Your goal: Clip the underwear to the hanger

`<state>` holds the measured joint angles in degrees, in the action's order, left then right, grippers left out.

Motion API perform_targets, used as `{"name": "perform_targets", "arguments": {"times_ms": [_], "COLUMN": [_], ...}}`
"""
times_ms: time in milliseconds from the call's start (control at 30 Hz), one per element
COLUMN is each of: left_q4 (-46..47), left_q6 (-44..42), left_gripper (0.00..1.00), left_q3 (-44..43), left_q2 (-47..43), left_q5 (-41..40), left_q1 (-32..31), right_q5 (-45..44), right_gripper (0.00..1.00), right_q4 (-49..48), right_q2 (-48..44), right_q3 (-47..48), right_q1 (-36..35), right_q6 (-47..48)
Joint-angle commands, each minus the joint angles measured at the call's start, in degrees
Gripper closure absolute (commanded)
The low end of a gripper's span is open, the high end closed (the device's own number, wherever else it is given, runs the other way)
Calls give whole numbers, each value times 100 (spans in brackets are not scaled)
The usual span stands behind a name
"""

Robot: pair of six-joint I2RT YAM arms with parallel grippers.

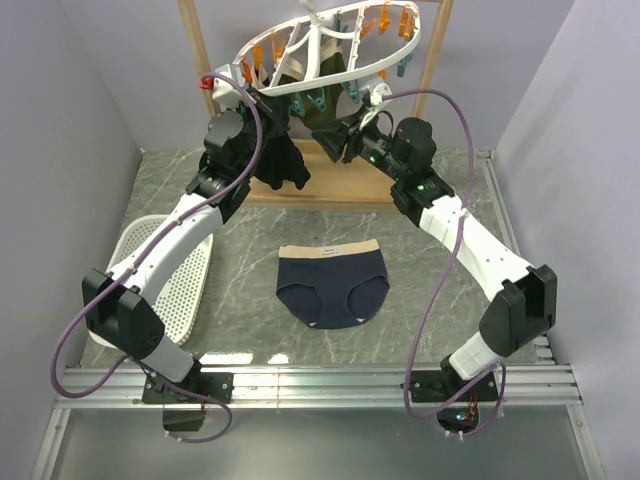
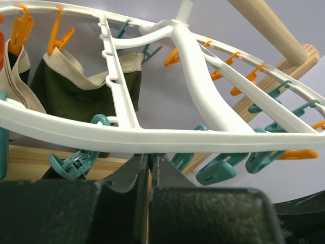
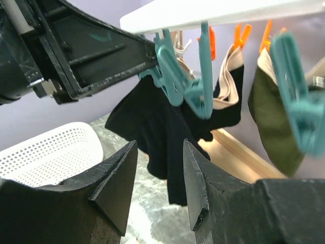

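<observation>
My left claw (image 2: 150, 165) is clamped on a dark garment (image 3: 157, 133) by the hanger (image 2: 152, 140), right claw (image 3: 160, 152) apart; I judge the underwear (image 1: 332, 290) unclipped, lying mid-frame on the bench (image 1: 240, 300).

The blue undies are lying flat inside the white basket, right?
No. The blue undies lie flat on the grey table, beside the white basket, not inside it. The top external view shows this.

White arms (image 1: 170, 250), black joints (image 1: 520, 310), purple cables (image 1: 437, 285)
</observation>
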<state>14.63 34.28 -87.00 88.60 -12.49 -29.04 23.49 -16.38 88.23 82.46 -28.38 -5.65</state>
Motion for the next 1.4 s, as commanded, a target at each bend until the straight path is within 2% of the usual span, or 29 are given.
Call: {"name": "perform_targets", "arguments": {"times_ms": [0,333,733,1067,1367], "left_q4": [-83,-154,-206,-198,-127], "left_q6": [8,87,245,342,457], "left_gripper": [98,100,100,100,100], "left_q3": [-335,-300,-229,-238,-212], "left_q2": [17,-27,0,70,61], "left_q5": [124,712,1336,1688,1961], "left_q1": [56,179,337,355,381], "right_q5": [358,806,877,947,868], "right_gripper": [52,47,46,49,61], "right_q4": [-357,-287,-1006,-1078,-911], "right_q2": [238,1029,1215,1338,1434], "right_q3": [568,1343,1299,1440,1581], "right_q1": [-27,-27,-36,-36,-36], "right_q6": [73,222,187,283,442]}}
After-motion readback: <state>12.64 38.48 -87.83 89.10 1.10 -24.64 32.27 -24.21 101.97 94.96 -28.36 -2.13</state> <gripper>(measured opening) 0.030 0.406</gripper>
